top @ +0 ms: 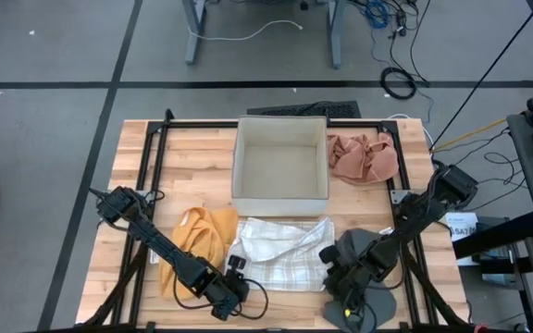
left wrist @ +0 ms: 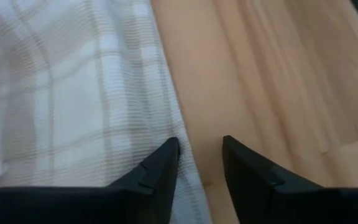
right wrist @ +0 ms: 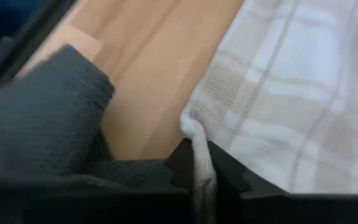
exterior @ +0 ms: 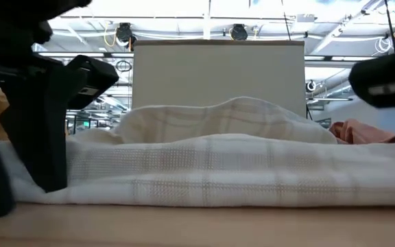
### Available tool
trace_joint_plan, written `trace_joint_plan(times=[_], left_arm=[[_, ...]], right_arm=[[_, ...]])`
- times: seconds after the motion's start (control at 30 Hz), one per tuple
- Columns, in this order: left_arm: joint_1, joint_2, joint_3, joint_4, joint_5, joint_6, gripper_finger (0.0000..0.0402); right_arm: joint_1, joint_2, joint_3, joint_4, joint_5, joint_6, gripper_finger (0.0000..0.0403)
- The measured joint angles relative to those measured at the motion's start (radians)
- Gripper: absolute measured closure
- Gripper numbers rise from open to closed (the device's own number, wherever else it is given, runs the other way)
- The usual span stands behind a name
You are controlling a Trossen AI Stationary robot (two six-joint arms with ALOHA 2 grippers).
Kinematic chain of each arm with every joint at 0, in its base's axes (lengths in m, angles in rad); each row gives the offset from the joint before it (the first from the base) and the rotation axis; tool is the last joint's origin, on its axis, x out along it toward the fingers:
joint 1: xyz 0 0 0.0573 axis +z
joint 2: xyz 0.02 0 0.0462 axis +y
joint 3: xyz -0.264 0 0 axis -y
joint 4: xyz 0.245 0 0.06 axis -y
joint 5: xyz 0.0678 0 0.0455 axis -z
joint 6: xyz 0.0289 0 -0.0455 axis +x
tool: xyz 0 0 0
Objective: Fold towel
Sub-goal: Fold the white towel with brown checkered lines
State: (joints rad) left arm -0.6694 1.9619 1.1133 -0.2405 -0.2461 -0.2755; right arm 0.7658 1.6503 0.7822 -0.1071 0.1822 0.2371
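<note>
The white plaid towel point(top: 280, 252) lies crumpled on the wooden table, in front of the white box point(top: 280, 166); the low view shows its near edge point(exterior: 218, 185) flat on the wood. My left gripper point(left wrist: 199, 152) is open at the towel's near left edge, with one finger over the cloth and the other over bare wood. At the towel's near right corner my right gripper point(right wrist: 199, 155) is shut on the cloth. My left gripper's one finger point(left wrist: 166, 158) lies over the towel's left edge point(left wrist: 178, 134), slanting down from the near side; I cannot tell whether it touches the cloth. My right gripper pinches the towel's near right corner point(right wrist: 191, 127) between its two fingers, a bunched fold of the hem. The fingers slant down from the near right. The rest of the towel lies on the table.
A yellow cloth point(top: 202, 242) lies left of the towel under the left arm. A grey cloth point(top: 364, 277) lies beside the right gripper and a pink cloth point(top: 364, 157) at the far right by the box. Black frame rails point(top: 155, 185) run along the table's sides.
</note>
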Motion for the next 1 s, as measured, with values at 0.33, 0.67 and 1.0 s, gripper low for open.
trace_joint_plan(times=[0.33,0.67,1.0], left_arm=[[0.021,0.002,-0.003,0.011,-0.016,0.022,0.0316],[0.023,0.006,-0.006,0.112,-0.064,0.057,0.0274],[0.022,-0.006,-0.006,0.146,-0.141,0.119,0.0227]], right_arm=[[-0.001,-0.192,0.0,-0.039,0.02,-0.007,0.0397],[-0.022,-0.271,0.0,-0.134,0.061,0.013,0.0398],[-0.026,-0.272,0.0,-0.154,0.056,0.012,0.0398]])
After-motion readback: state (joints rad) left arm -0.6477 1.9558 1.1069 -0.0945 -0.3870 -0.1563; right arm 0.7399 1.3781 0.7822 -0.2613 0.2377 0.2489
